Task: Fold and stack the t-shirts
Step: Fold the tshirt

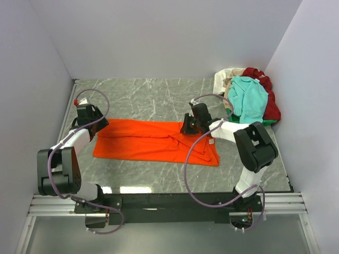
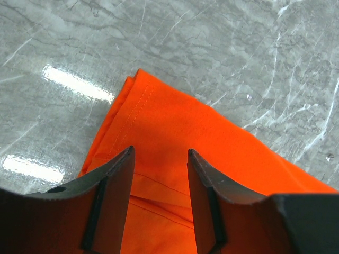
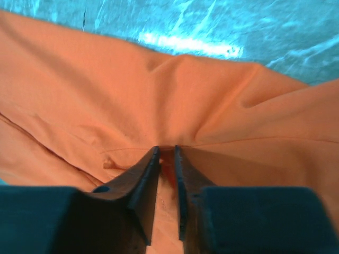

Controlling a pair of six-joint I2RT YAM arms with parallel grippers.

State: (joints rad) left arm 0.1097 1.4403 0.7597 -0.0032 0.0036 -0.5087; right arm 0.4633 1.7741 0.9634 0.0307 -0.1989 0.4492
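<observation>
Top view: the orange t-shirt (image 1: 153, 142) lies spread mid-frame on the tabletop (image 1: 148, 100), other t-shirts (image 1: 249, 95) heaped upper right. Left wrist: my left end effector (image 2: 159, 153) gapes, released, over its corner. Right wrist: my right end effector (image 3: 167, 151) pinches a fold; so thin a pinch could slip on lifting.

- Grey marbled tabletop (image 1: 159, 95) fills the centre, with light reflections (image 1: 135, 189) towards six o'clock.
- White walls (image 1: 159, 37) at nine, twelve and three o'clock.
- Metal rail (image 1: 53, 203) at six o'clock.
</observation>
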